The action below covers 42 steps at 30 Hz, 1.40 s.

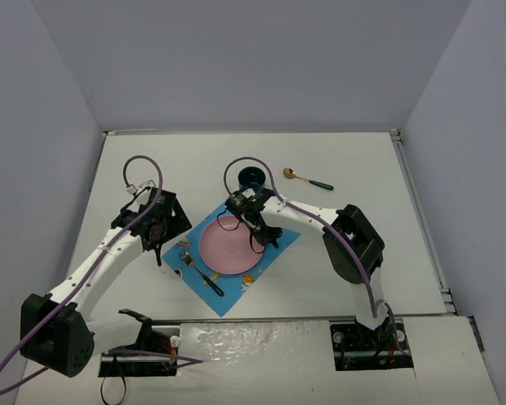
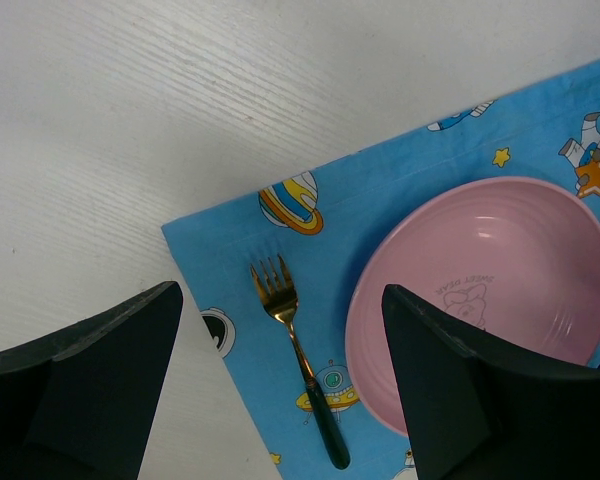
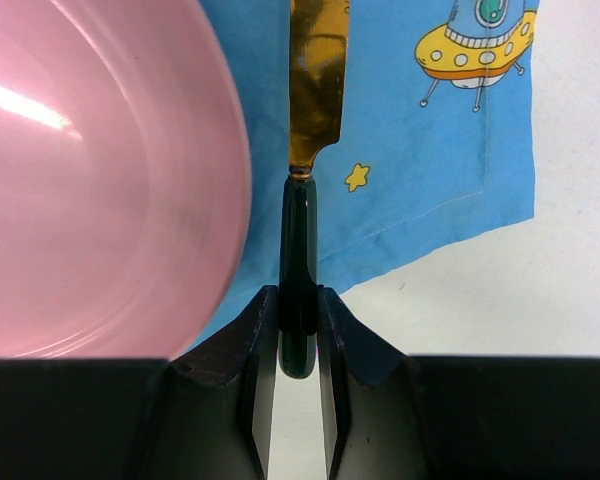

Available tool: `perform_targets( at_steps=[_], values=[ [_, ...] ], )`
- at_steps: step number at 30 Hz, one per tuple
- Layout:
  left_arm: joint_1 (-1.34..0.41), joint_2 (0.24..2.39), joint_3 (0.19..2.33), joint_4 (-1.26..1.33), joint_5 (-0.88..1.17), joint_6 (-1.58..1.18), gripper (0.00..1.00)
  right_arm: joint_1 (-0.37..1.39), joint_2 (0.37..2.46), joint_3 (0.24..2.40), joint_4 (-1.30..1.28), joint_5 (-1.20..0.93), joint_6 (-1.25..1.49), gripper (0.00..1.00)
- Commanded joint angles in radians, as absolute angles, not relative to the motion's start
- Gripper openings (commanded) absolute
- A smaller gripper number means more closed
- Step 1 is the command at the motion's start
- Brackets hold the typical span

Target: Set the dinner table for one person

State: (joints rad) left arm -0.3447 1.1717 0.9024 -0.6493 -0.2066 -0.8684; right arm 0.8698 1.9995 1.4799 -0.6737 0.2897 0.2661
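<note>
On the white dinner table (image 1: 354, 169) lies a blue patterned mat (image 1: 280, 242) with a pink plate (image 1: 226, 248) on it. A gold fork (image 1: 201, 273) with a dark handle lies on the mat left of the plate. My right gripper (image 3: 298, 300) is shut on the dark handle of a gold-bladed knife (image 3: 315, 90). It holds the knife over the mat (image 3: 430, 150), just right of the plate (image 3: 90, 180). My left gripper (image 2: 280, 300) hovers open near the fork (image 2: 298, 350), with nothing between its fingers.
A dark blue cup (image 1: 253, 178) stands behind the mat. A gold spoon (image 1: 308, 180) with a dark handle lies to the cup's right. Grey walls close the table in on three sides.
</note>
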Motion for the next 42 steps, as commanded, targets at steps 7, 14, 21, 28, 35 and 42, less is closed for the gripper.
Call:
perform_targets(
  at_steps=[7, 14, 21, 28, 35, 42],
  values=[
    [-0.336, 1.172, 0.927, -0.608, -0.208, -0.88, 0.78, 0.893, 1.964, 1.515, -0.656, 0.317, 0.207, 0.0],
    [-0.336, 1.171, 0.931, -0.621, -0.219, -0.877, 0.78, 0.877, 2.007, 1.515, -0.646, 0.337, 0.203, 0.0],
    [-0.336, 1.187, 0.93, -0.617, -0.214, -0.877, 0.78, 0.855, 1.994, 1.499, -0.649, 0.405, 0.254, 0.39],
    [-0.336, 1.208, 0.934, -0.613, -0.206, -0.88, 0.78, 0.786, 1.936, 1.481, -0.645, 0.462, 0.307, 0.57],
    [-0.336, 1.198, 0.927, -0.59, -0.188, -0.887, 0.78, 0.531, 1.872, 1.445, -0.444, 0.282, 0.417, 0.49],
    [-0.336, 1.172, 0.926, -0.597, -0.204, -0.876, 0.78, 0.316, 1.957, 1.599, -0.397, 0.182, 0.395, 0.49]
  ],
)
